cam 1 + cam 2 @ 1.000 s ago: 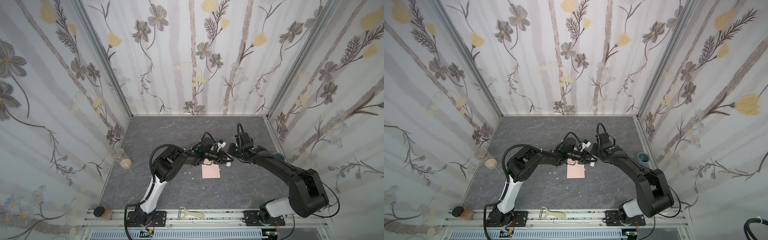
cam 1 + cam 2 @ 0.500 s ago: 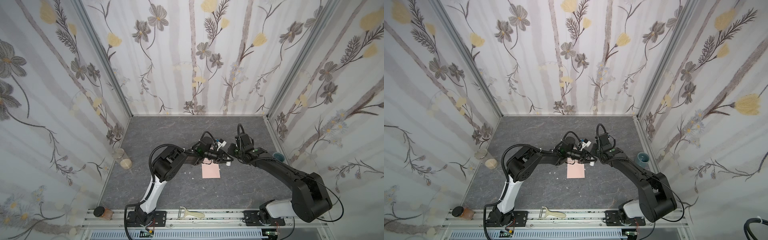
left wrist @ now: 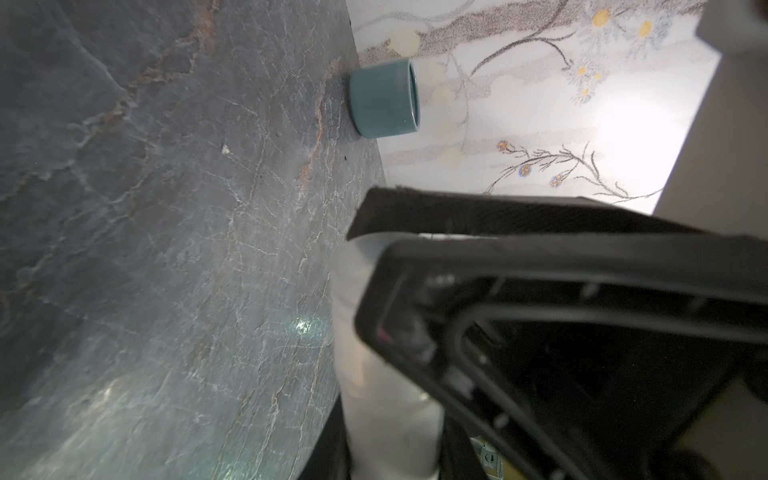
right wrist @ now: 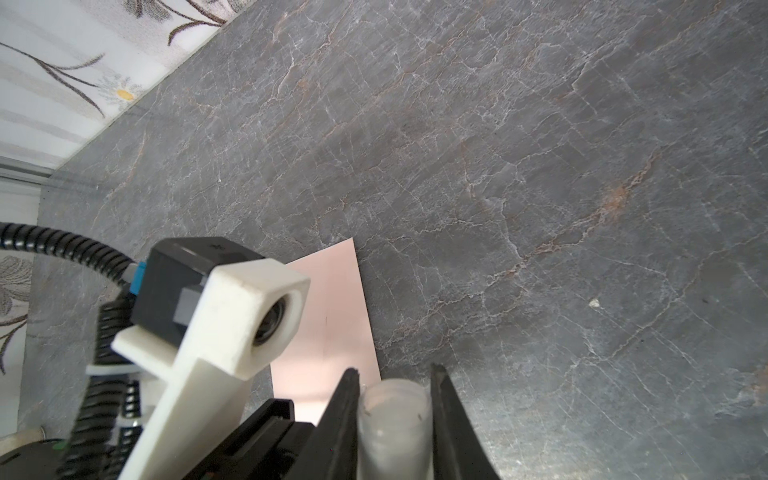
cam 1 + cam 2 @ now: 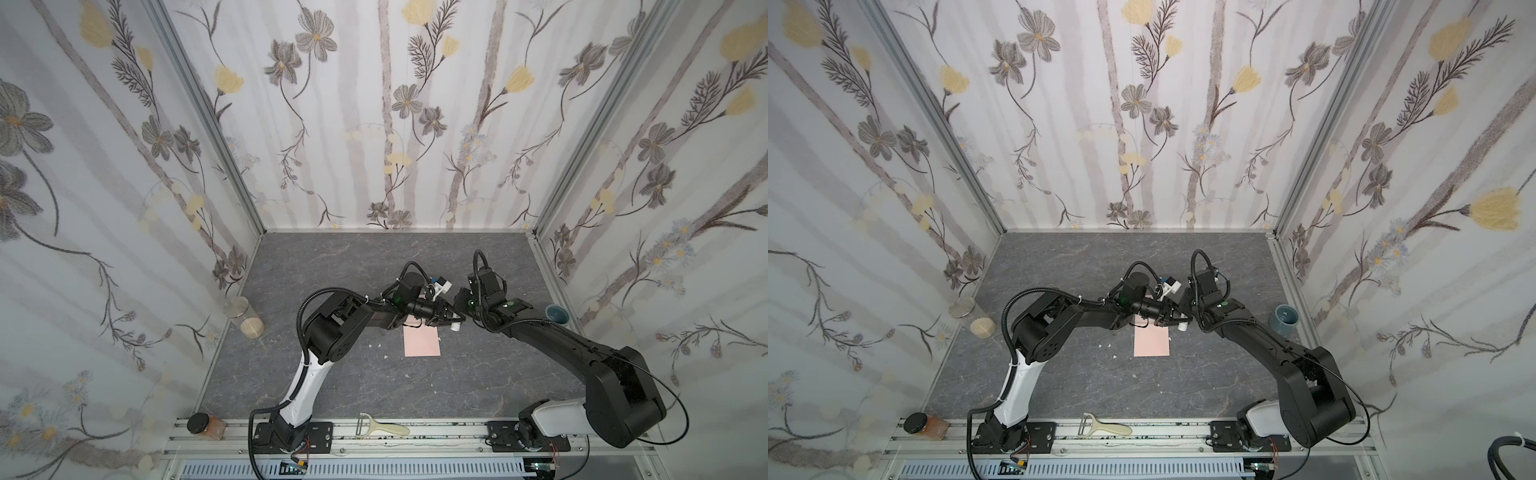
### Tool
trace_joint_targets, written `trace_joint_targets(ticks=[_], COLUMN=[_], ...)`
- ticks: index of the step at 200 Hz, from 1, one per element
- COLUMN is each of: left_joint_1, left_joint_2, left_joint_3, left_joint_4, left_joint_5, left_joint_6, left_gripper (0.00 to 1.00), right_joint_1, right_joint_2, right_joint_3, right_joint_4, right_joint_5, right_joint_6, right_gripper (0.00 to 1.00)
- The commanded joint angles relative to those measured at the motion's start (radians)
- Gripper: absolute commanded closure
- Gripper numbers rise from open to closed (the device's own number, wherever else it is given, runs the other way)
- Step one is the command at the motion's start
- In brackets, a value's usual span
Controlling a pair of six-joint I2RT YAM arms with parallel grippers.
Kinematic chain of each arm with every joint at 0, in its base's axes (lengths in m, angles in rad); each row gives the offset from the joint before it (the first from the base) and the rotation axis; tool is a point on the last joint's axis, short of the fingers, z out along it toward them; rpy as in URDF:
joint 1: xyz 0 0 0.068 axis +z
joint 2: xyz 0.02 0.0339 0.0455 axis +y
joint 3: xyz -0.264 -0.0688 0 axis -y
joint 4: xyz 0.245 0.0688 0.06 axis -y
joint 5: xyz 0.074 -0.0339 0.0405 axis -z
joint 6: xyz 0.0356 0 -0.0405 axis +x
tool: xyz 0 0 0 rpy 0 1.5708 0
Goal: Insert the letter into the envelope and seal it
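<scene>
Leftmost, the left gripper point(image 5: 451, 319) hangs over the middle of the surface point(image 5: 332, 386), its jaws drawn narrow right at a small white glue tube point(image 5: 456, 327). Whether they actually pinch it I cannot tell, since its own wrist view shows the tube only running alongside blurred black gripper parts. Just nearer the rail, the envelope point(image 5: 422, 343) lies flat on the surface, its far end tucked beneath the left arm's wrist. From the right, the right gripper point(image 4: 395, 390) is clamped on the tube. Its wrist view shows both fingers point(image 4: 442, 399) pressed against the tube's sides, a detail that both top views lose among the black arms. That same view catches the left arm's white camera housing point(image 4: 245, 320) above the envelope. The blue cup point(image 3: 384, 99) by the right wall shows in the left wrist view and both top views, but not in the right wrist view.
</scene>
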Motion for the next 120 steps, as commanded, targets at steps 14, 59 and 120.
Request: trace_joint_targets(ticks=[14,59,120], left_joint_1=[0.015,0.022,0.027], left_joint_2=[-0.018,-0.019,-0.024], left_joint_3=[0.006,0.005,0.004], left_joint_4=[0.060,0.060,0.060], left_joint_5=[-0.130,-0.134,-0.140], left_joint_6=[-0.004,-0.003,0.000], left_gripper=[1.00,1.00,1.00], right_joint_1=[0.025,0.034,0.055], right_joint_2=[-0.006,-0.010,-0.006], right_joint_3=[-0.013,-0.020,-0.034], right_joint_4=[-0.070,-0.067,-0.046], right_joint_5=[-0.153,-0.154,-0.168], right_joint_6=[0.031,0.042,0.063], right_gripper=[0.75,0.75,0.74])
